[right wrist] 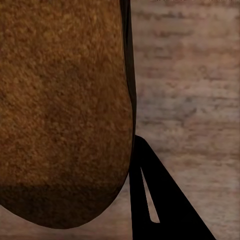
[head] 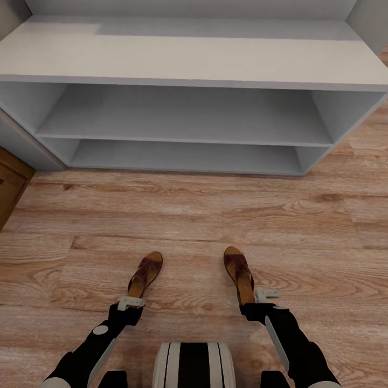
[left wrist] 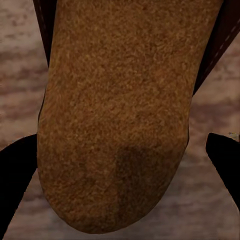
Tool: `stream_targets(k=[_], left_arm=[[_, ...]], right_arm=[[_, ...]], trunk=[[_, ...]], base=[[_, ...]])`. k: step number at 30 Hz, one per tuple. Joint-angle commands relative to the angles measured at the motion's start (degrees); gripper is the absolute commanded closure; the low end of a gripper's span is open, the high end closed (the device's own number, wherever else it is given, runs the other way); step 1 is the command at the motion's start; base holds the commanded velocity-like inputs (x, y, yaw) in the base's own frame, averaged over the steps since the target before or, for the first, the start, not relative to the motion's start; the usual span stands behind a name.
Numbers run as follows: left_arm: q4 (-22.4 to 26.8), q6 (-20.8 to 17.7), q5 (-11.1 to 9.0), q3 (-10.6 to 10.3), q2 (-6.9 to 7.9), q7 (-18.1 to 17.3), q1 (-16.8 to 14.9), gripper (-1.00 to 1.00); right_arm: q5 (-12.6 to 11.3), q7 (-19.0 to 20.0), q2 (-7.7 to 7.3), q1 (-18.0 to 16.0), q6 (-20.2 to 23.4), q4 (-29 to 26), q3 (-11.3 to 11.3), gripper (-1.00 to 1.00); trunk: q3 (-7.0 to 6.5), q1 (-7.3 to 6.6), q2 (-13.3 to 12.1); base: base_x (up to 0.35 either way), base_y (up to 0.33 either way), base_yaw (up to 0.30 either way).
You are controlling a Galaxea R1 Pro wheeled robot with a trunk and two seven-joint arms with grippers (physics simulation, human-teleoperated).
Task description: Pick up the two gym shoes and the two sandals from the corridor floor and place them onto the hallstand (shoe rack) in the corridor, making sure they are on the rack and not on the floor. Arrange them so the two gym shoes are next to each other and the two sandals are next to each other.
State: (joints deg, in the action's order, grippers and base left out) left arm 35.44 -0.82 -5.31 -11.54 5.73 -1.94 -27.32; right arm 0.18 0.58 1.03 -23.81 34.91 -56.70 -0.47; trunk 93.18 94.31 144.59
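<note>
Two brown sandals lie toes toward the hallstand on the corridor floor. My left gripper is at the heel of the left sandal. In the left wrist view its black fingers stand on either side of that tan heel; one touches it and the other stays a little apart, so the gripper is open. My right gripper is at the heel of the right sandal. One finger presses against that sandal's edge; the other is hidden. The gym shoes are out of view.
The hallstand's bench top and both open shelf levels are bare. A brown wooden cabinet stands at the left edge beside it. Wood-plank floor stretches between the sandals and the rack. My base sits just behind the sandals.
</note>
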Motion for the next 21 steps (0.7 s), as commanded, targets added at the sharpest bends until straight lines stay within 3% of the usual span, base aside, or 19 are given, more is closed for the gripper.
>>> stream_targets(k=[1,21], left_arm=[[0.0,-0.1,-0.6,-0.3,0.07,0.0,0.0,1.00],[0.1,-0.1,-0.6,-0.2,0.07,0.0,0.0,1.00]], right_arm=[[-0.2,0.0,0.02,0.0,0.3,-0.1,-0.1,1.00],[-0.2,0.0,0.02,0.0,0.3,-0.1,-0.1,1.00]], trunk=[[0.03,-0.01,0.0],[0.03,-0.01,0.0]], base=[[0.000,0.000,0.000],[0.000,0.000,0.000]])
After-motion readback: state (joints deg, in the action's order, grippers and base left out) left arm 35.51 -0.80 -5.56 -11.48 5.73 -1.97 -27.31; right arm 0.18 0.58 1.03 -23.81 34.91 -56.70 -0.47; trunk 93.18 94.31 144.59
